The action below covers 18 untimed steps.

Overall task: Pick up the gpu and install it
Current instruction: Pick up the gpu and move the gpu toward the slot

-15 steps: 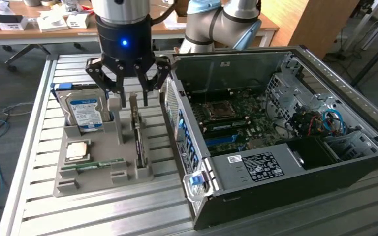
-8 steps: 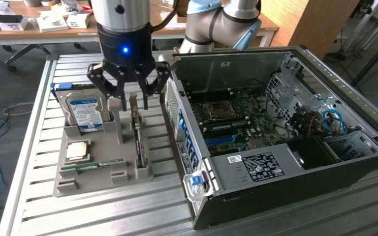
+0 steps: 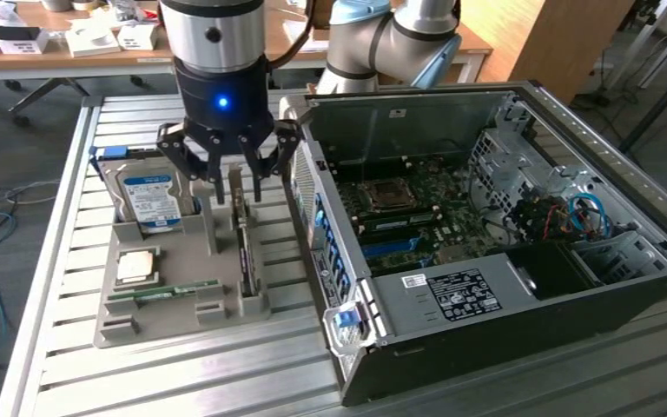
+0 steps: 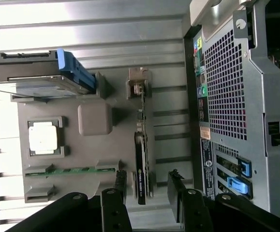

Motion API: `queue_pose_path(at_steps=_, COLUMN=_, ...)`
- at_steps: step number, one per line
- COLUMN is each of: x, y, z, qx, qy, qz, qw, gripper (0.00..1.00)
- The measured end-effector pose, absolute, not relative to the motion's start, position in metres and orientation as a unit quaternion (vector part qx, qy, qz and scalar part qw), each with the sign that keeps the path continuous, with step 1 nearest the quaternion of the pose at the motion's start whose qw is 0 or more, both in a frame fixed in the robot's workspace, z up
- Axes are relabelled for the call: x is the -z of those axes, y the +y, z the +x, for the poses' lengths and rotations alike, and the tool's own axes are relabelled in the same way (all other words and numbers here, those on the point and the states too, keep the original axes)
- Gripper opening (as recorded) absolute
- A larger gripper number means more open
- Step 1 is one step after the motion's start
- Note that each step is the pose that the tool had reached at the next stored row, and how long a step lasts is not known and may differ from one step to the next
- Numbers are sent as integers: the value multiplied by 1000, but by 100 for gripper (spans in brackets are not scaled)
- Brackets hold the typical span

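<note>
The gpu (image 3: 244,254) stands on its long edge in a slot of the grey holder tray (image 3: 177,317), its silver bracket end toward the far side. My gripper (image 3: 237,193) hangs just above the card's middle, open, one finger on each side of the card and apart from it. In the wrist view the gpu (image 4: 140,166) runs as a thin dark strip between the two black fingertips (image 4: 121,182), with my gripper (image 4: 148,186) straddling it. The open computer case (image 3: 485,234) lies on the exterior view's right, its motherboard exposed.
The tray also holds a hard drive (image 3: 154,201) with a blue-white label, a square processor (image 3: 139,263) and a green memory stick (image 3: 177,289). The case's rear panel (image 4: 229,96) stands close beside the tray. Everything rests on a slatted metal table (image 3: 194,373).
</note>
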<state>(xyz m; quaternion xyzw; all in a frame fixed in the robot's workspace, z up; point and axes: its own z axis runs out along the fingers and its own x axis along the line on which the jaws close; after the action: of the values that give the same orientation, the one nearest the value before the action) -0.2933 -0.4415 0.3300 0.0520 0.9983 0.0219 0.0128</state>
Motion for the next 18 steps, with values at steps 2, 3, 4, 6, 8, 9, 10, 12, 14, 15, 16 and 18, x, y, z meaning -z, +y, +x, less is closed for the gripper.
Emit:
queue_pose_path(at_steps=2, x=-328, y=-441, z=-293, qx=-22, qy=998, qz=52, qw=13, gripper=47)
queue_pose_path(at_steps=3, x=-327, y=-441, z=-293, qx=-22, qy=998, qz=52, qw=13, gripper=47)
queue_pose_path(at_steps=4, x=-327, y=-441, z=-293, qx=-22, qy=998, qz=52, qw=13, gripper=47)
queue_pose_path(at_steps=6, x=-327, y=-441, z=-293, qx=-22, qy=998, qz=52, qw=13, gripper=47)
queue_pose_path(at_steps=8, x=-327, y=-441, z=-293, qx=-22, qy=998, qz=52, qw=13, gripper=47)
queue_pose_path(at_steps=9, x=-327, y=-441, z=-293, qx=-22, qy=998, qz=52, qw=13, gripper=47)
queue_pose_path(at_steps=10, x=-327, y=-441, z=-293, qx=-22, qy=998, qz=52, qw=13, gripper=47)
queue_pose_path(at_steps=12, x=-326, y=-441, z=-293, qx=-22, qy=998, qz=52, qw=13, gripper=47)
queue_pose_path(at_steps=14, x=-323, y=-441, z=-293, qx=-22, qy=998, qz=52, qw=13, gripper=47)
queue_pose_path(at_steps=15, x=-321, y=-441, z=-293, qx=-22, qy=998, qz=52, qw=13, gripper=47)
queue_pose_path(at_steps=16, x=-320, y=-441, z=-293, qx=-22, qy=998, qz=52, qw=13, gripper=47)
queue_pose_path(at_steps=18, x=-317, y=-441, z=-293, qx=-22, qy=998, qz=52, qw=13, gripper=47)
